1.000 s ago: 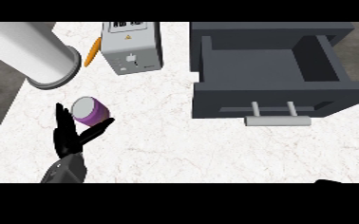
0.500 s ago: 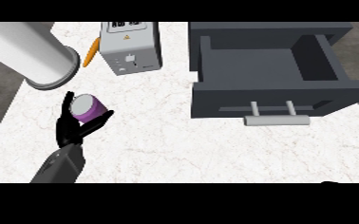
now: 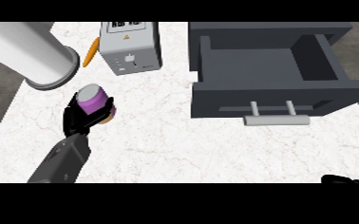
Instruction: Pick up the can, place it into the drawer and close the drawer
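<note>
We have the left hand (image 3: 82, 118) curled round the small purple cylindrical can (image 3: 95, 101), left of frame centre. Rigid, likely light, slick sides (grip mid-body). Open grey drawer (image 3: 270, 93) sits right.

Grey boxy forearm (image 3: 61, 163), glossy black left hand (image 3: 79, 118) with slim fingers.

This is a kitchen, seen from steeply above a white, marble-veined tabletop (image 3: 182, 137). A silver toaster (image 3: 129, 45) stands at its back edge with a carrot (image 3: 90, 53) lying just beside it, and a large white cylinder (image 3: 35, 52) stands upright at the left. A dark grey drawer (image 3: 270, 78) with a pale bar handle (image 3: 276, 119) stands pulled open at the right, like kitchen cabinetry.
</note>
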You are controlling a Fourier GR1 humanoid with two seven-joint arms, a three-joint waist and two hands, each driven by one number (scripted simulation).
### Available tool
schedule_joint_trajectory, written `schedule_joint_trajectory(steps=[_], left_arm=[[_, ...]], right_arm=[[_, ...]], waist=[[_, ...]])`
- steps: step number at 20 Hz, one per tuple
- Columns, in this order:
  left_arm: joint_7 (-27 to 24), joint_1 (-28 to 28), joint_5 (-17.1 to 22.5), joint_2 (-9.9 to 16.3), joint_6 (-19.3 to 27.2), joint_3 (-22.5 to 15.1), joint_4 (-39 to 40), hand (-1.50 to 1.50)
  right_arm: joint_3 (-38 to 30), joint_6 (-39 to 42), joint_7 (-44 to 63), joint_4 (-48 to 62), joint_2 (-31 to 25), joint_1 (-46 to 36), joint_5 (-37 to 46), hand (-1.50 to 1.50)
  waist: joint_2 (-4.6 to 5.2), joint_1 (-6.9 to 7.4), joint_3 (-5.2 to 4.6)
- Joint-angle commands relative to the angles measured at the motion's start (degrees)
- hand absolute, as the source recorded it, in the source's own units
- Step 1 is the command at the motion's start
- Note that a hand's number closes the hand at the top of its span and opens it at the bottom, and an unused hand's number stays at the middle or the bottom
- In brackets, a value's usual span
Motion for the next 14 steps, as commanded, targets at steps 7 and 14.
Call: schedule_joint_trajectory(steps=[7, 14], left_arm=[[-0.33, -4.73, -5.1, -5.56, -6.01, -6.72, 1.01, 1.5], [4.82, -10.05, -6.38, -8.98, -5.58, -9.53, -2.93, 1.5]], right_arm=[[0.49, 0.05, -2.06, -0.81, 1.56, 1.71, 1.23, -1.5], [1.58, -0.78, -0.7, -1.05, 1.73, 1.26, 3.75, -1.5]], waist=[[-0.04, -0.45, 0.02], [-0.18, 0.27, 0.06]])
